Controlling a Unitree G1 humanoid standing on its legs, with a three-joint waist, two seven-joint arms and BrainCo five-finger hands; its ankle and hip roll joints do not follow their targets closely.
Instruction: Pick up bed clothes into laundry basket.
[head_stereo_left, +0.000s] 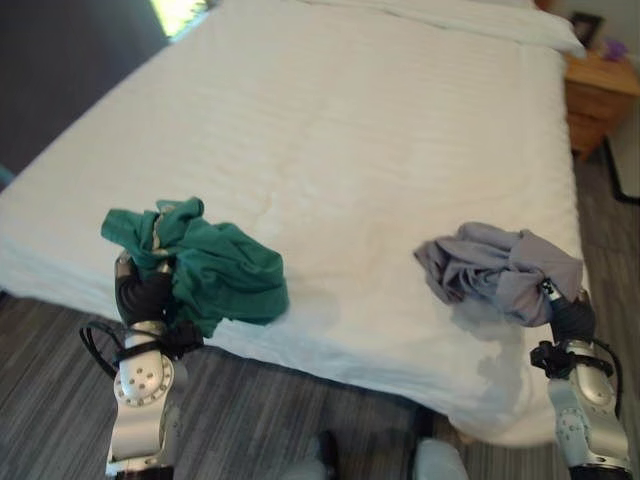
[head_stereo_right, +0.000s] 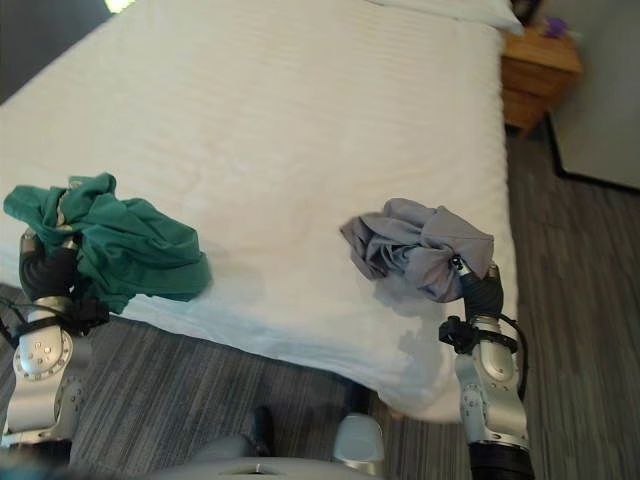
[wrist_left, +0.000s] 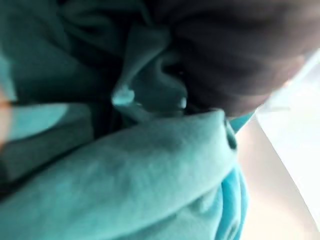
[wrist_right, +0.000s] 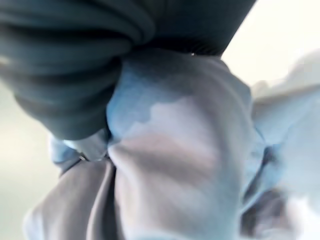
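Green garment (head_stereo_left: 215, 265) bunched over left robot hand (head_stereo_left: 142, 290), on bed (head_stereo_left: 330, 130).

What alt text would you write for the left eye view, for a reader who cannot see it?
Two robot hands at the near edge of a white bed each meet a bundle of clothes: the left hand at a green garment, the right hand at a grey garment. A wooden nightstand stands beyond the bed's far right corner.
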